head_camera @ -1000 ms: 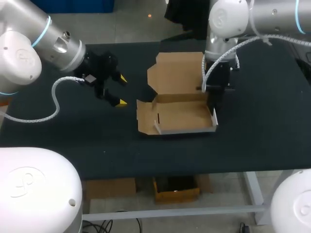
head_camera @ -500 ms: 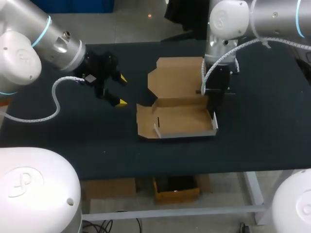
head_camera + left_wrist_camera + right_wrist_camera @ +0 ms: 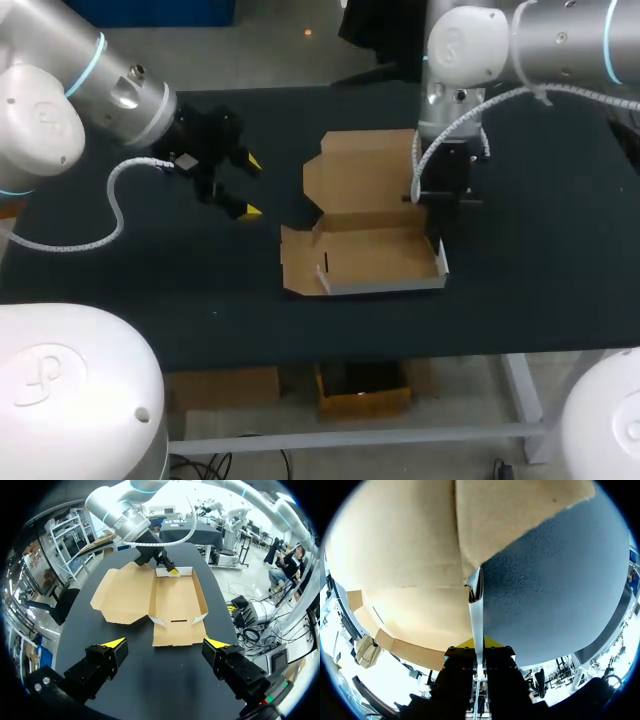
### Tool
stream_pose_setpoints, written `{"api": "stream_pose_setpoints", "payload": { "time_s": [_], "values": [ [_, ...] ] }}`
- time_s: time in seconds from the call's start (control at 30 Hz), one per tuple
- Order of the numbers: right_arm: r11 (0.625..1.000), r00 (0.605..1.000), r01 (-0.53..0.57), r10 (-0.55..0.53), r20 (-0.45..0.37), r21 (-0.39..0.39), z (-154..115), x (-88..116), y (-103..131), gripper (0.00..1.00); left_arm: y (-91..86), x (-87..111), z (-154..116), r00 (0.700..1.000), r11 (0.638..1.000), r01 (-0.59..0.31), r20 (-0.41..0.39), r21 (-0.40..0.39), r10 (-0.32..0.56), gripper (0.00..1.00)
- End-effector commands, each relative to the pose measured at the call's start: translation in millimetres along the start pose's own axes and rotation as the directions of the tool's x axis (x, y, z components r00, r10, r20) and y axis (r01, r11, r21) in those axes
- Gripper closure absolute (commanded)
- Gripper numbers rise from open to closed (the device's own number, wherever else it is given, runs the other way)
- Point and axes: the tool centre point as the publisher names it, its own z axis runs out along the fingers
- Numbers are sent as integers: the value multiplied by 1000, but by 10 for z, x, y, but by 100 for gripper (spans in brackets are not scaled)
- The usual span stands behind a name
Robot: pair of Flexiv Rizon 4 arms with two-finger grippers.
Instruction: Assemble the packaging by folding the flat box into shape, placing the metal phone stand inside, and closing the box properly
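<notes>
The brown cardboard box [image 3: 372, 250] lies open in the middle of the table, its tray walls partly raised and white on the outside. Its lid [image 3: 365, 170] lies flat behind the tray, and a side flap [image 3: 297, 256] lies flat at the left. My right gripper [image 3: 437, 228] is shut on the tray's right wall; in the right wrist view that thin white wall [image 3: 476, 607] runs straight between the closed yellow tips [image 3: 478, 642]. My left gripper [image 3: 247, 186] hovers open left of the box, which lies ahead of it [image 3: 172, 597]. No phone stand is in sight.
The black table [image 3: 150, 265] carries only the box. In the left wrist view my right gripper [image 3: 171, 570] shows at the box's far end, beyond my open left gripper [image 3: 164, 643].
My right gripper has drawn the box toward the table's front edge; the lid and tray sit nearer than a second ago. The left arm has not moved.
</notes>
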Motion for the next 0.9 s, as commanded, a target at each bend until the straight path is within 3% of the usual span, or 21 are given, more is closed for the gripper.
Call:
{"api": "stream_pose_setpoints", "payload": {
  "time_s": [0.03,0.37,0.9],
  "values": [
    [1000,1000,-1,1,7,7,18,20,35,94,-7,-7,-1,1000,1000,1,-3,-5,-1,0],
    [1000,1000,0,0,-4,-29,66,17,64,100,-7,-7,-1,1000,1000,1,-3,-5,-1,0],
    [990,999,-40,41,1,-138,122,16,83,100,-7,-7,-1,1000,1000,1,-3,-5,-1,0]
  ]
}}
